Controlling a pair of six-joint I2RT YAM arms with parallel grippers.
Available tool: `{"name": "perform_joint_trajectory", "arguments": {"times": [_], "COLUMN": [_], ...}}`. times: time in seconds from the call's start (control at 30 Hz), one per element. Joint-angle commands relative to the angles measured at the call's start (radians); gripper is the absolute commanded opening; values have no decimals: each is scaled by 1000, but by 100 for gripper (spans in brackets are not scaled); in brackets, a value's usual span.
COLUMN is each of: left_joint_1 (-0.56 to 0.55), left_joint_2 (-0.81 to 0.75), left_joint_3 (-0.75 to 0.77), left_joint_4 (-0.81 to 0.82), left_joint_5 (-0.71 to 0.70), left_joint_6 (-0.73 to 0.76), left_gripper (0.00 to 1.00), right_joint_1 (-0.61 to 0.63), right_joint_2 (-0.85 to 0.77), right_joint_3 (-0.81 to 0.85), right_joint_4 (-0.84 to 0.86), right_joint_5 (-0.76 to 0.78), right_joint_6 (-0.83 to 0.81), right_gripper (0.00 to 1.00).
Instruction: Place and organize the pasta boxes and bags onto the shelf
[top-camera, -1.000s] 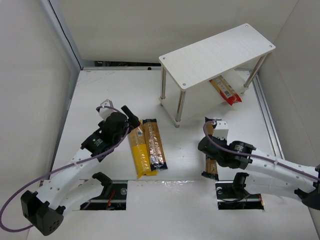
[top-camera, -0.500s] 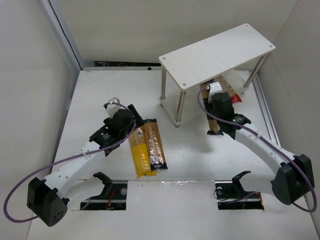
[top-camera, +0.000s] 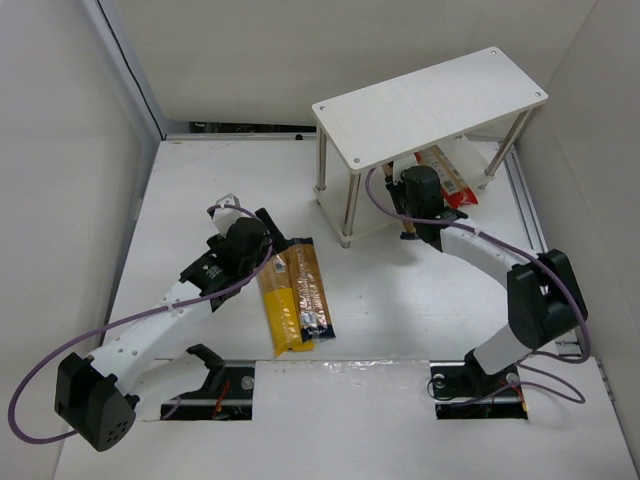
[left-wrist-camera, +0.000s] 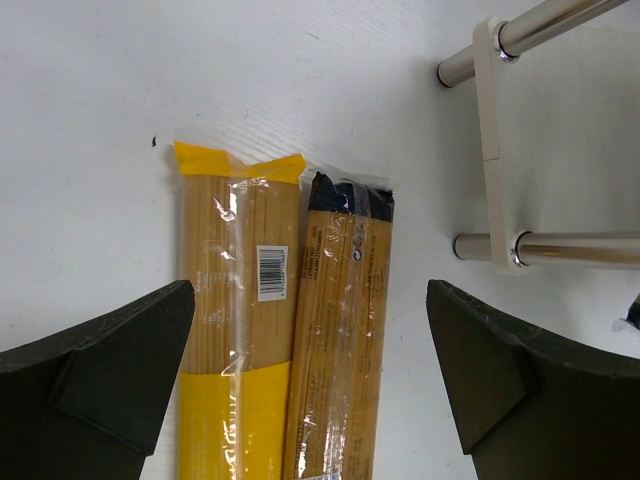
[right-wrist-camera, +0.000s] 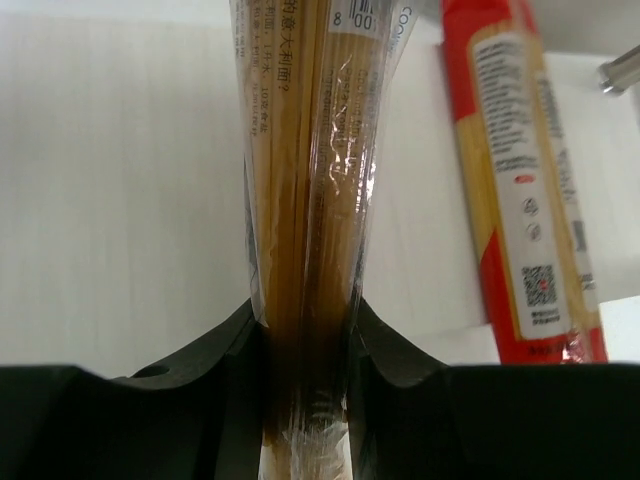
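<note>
right tool (right-wrist-camera: 305, 340) clamps orange-brown pack (right-wrist-camera: 308, 150), red pack (right-wrist-camera: 520, 200) just beside | left tool (left-wrist-camera: 310, 300) spread above yellow pack (left-wrist-camera: 232, 330)

Two spaghetti packs are framed between the wide-open fingers (left-wrist-camera: 110, 360) of the left pincer (left-wrist-camera: 310, 295) on a white worktop (left-wrist-camera: 100, 90).

The yellow spaghetti pack (left-wrist-camera: 235, 350) and the orange-brown spaghetti pack (left-wrist-camera: 340, 340) are seen lying side by side, long edges touching, with their far ends almost level. A clear window and a white barcode label (left-wrist-camera: 270, 272) are shown on the yellow pack, while the orange-brown pack is capped by a dark end. Neither pack is touched by the dark fingers, which are set well apart at the lower corners. At the upper right, the pale lower board of the shelf (left-wrist-camera: 590, 140) is seen with two round silver legs (left-wrist-camera: 570, 248), near the orange-brown pack but apart from it.
</note>
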Motion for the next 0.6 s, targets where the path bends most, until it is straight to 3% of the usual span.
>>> {"name": "perform_joint_trajectory", "arguments": {"times": [0.0, 0.07, 0.4, 0.47, 0.57], "left_joint_1": [6, 6, 6, 6, 6], "left_joint_2": [-13, -13, -53, -62, -72], "left_joint_3": [15, 15, -5, -5, -5], "left_joint_4": [10, 0, -20, -20, -29], "left_joint_5": [-14, -14, -14, -14, -14], "left_joint_6": [2, -8, -30, -30, -30], "left_gripper": [100, 100, 100, 100, 100], "right_joint_1": [22, 22, 54, 66, 79], "right_joint_2": [-27, -16, 128, 148, 148], "right_joint_3": [-15, -47, 71, 92, 92], "right_joint_4": [440, 554, 539, 513, 504], "right_joint_5": [97, 108, 142, 178, 255], "right_joint_6": [-39, -49, -78, -78, -78], "right_gripper": [4, 5, 15, 41, 64]}}
